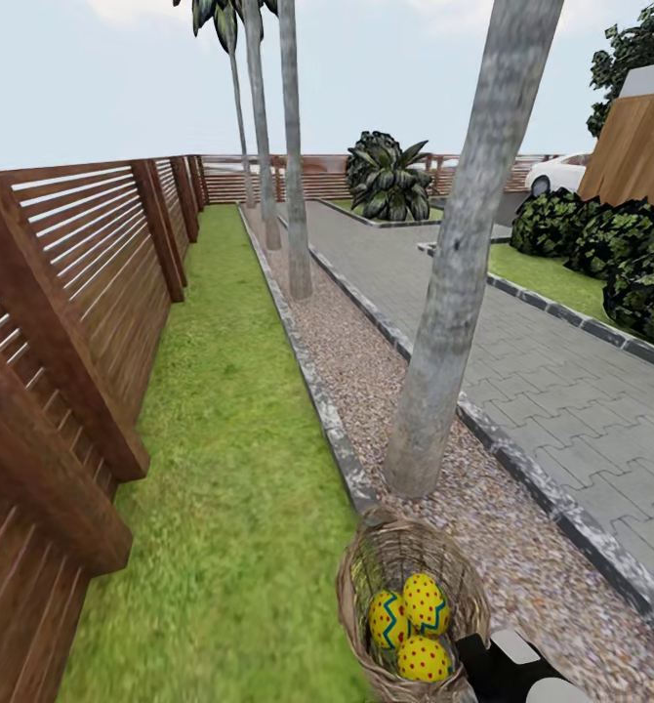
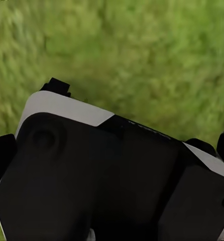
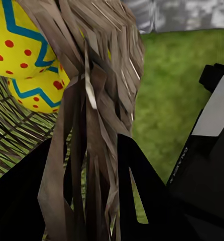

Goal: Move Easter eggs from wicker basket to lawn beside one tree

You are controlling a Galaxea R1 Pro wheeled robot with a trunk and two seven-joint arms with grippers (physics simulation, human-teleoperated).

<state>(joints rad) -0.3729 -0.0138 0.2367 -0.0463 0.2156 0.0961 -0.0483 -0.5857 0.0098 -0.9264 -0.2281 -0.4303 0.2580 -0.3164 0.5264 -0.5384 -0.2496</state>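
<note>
From my head camera, the basket [image 1: 412, 610] sits low in front of me, at the edge of the lawn [image 1: 229, 469] where the grey kerb [image 1: 317, 391] meets the gravel [image 1: 366, 371], just short of the nearest tree [image 1: 454, 293]. All three eggs [image 1: 412, 625] lie inside it, bunched and touching: one to the left, one upper right, one nearest me. A dark and white part of my right arm [image 1: 512, 669] shows just beside the basket's right rim; I cannot see those fingers here. A brown fence [image 1: 83, 293] runs along the lawn's left side, paving [image 1: 522, 332] lies beyond the gravel, and more trunks stand farther along the strip. In my left wrist camera, my own black and white body [image 2: 102, 175] hangs over plain grass [image 2: 142, 55], and I cannot tell how far those fingers are parted. In my right wrist camera, the basket's woven wall [image 3: 99, 115] stands right in front of the lens with two eggs [image 3: 21, 45] behind it and grass alongside; dark parts of my gripper sit either side of the weave, but whether it is gripped or how wide I am open, I cannot tell.
</note>
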